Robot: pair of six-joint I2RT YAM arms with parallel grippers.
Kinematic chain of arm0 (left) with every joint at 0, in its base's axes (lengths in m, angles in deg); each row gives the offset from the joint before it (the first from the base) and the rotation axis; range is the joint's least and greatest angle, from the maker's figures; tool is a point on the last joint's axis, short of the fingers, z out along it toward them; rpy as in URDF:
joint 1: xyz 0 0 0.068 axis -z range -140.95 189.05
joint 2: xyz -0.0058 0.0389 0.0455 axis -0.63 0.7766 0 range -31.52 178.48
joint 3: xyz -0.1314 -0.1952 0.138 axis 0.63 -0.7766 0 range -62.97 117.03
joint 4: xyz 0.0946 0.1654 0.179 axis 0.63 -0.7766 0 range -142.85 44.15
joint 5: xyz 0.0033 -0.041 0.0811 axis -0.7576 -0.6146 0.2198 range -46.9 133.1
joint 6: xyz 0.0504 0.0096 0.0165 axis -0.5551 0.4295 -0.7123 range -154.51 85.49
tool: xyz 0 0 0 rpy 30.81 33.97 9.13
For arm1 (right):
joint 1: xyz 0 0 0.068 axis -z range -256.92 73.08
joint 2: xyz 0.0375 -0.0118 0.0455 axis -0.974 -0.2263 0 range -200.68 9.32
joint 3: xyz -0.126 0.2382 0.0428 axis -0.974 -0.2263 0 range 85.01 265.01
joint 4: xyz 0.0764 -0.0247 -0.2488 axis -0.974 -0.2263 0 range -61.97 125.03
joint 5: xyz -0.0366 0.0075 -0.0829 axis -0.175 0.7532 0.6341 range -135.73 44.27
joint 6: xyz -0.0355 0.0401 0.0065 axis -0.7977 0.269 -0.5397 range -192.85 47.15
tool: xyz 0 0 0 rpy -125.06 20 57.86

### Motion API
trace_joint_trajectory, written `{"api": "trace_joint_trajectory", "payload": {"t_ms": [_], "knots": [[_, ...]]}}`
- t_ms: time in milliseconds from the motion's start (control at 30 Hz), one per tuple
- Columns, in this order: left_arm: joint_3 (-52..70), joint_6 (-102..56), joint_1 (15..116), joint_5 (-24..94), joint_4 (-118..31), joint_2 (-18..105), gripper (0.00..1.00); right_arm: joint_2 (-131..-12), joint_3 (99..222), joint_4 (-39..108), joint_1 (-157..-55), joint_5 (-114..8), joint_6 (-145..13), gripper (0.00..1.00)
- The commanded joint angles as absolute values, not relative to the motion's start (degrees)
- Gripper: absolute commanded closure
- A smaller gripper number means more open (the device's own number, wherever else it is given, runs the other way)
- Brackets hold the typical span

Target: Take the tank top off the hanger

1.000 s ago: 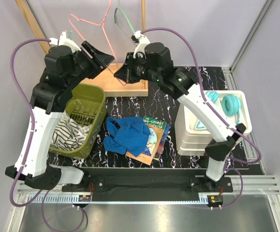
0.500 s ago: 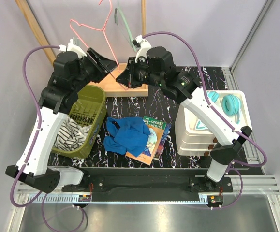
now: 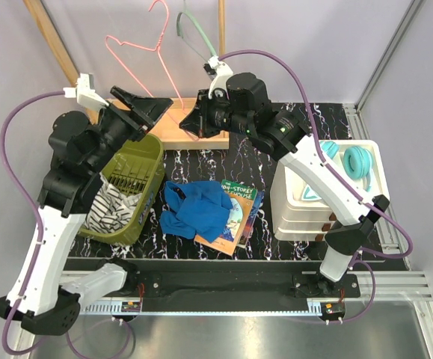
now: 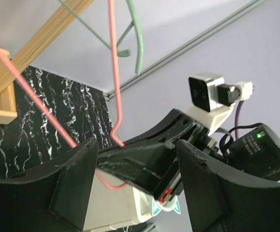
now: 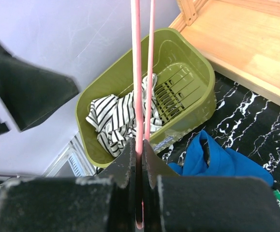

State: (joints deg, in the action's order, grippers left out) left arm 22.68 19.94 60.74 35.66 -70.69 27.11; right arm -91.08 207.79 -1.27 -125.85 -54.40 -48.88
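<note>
The blue tank top (image 3: 196, 209) lies crumpled on the black marbled table, off the hanger; it also shows in the right wrist view (image 5: 217, 162). The pink wire hanger (image 3: 132, 45) is bare and held up at the back. My right gripper (image 3: 188, 123) is shut on its lower wire, seen pinched between the jaws in the right wrist view (image 5: 139, 154). My left gripper (image 3: 152, 105) is open and empty, just left of the right gripper. In the left wrist view (image 4: 136, 150) its jaws frame the right gripper's fingers and the hanger's lower bend (image 4: 113, 72).
A green hanger (image 3: 194, 30) hangs at the back on a wooden rack (image 3: 194, 134). An olive basket (image 3: 152, 153) holds striped cloth (image 3: 108, 206). A book (image 3: 238, 217) lies partly under the tank top. A white bin (image 3: 306, 209) holds teal headphones (image 3: 354, 161).
My left arm has shifted slightly toward the front, its gripper staying open near the hanger's lower corner. The right gripper has kept the pink hanger at about the same height. The tank top has not moved.
</note>
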Motion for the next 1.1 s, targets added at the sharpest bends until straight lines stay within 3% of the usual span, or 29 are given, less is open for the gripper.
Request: {"api": "trace_joint_trajectory", "payload": {"t_ms": [0,167,267,400,500,567,600,633,733,867,1067], "knots": [[25.9,20.2,60.8,31.7,-65.5,32.3,0.34,-91.0,209.7,0.7,-125.8,-57.4,-49.5,1.0],[29.0,19.5,60.9,31.2,-65.7,36.7,0.41,-90.8,209.4,0.7,-125.9,-58.0,-49.2,1.0],[30.5,19.8,60.9,29.7,-65.9,38.4,0.51,-90.6,208.9,0.6,-125.9,-58.3,-49.0,1.0],[30.7,19.6,60.9,30.6,-66.5,39.0,0.7,-90.4,208.6,0.4,-125.9,-58.2,-49.0,1.0],[31.6,19.3,60.8,32.0,-66.9,39.7,1.0,-89.9,208.0,0.3,-125.9,-58.0,-49.0,1.0],[33.3,20.6,60.3,33.1,-68.0,41.1,1.0,-88.9,206.7,0.1,-126.0,-57.0,-49.3,0.86],[34.1,21.5,59.5,33.3,-68.4,41.8,1.0,-87.5,206.1,-0.1,-125.9,-56.5,-49.4,0.74],[35.5,23.3,58.7,32.6,-68.3,42.5,1.0,-86.6,204.3,-0.3,-125.9,-55.8,-49.6,0.53],[39.7,27.4,55.6,29.4,-67.1,46.6,1.0,-82.1,199.6,-0.7,-126.0,-52.2,-50.4,0.22],[44.0,33.9,51.6,27.1,-63.0,52.8,1.0,-75.7,195.0,-2.0,-126.0,-46.8,-51.6,0.1],[57.2,38.2,47.8,24.9,-63.2,64.5,1.0,-65.2,189.1,-5.1,-125.8,-37.7,-52.5,0.04]]}}
